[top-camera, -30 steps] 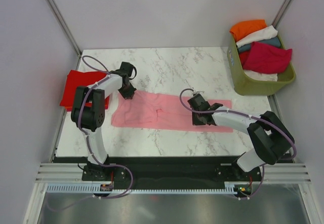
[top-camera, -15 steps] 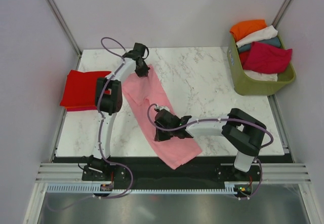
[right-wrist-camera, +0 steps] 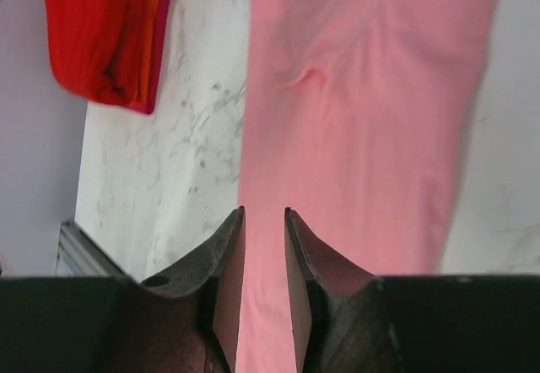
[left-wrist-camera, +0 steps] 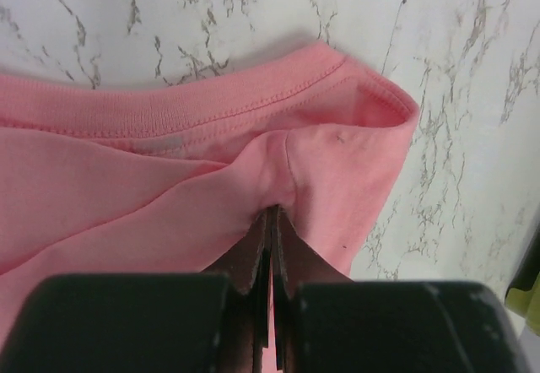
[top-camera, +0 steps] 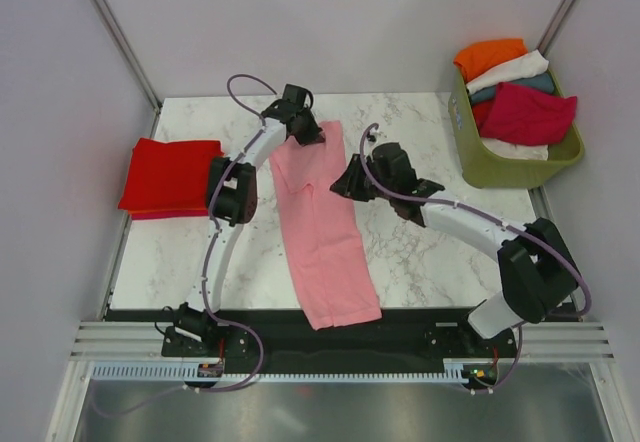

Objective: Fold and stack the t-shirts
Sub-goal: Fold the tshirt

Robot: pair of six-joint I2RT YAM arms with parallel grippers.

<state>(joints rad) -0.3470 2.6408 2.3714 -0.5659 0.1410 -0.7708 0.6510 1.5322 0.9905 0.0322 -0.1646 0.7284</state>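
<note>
Overhead camera looks down; close wrist cameras share pink t-shirt (top-camera: 322, 224).

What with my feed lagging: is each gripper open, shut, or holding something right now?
Left gripper: shut on the pink t-shirt, near its collar.
Right gripper: open, nothing between its jaws.

A lab test booth: plain panel walls (top-camera: 330, 22), marble-top table (top-camera: 180, 252).
</note>
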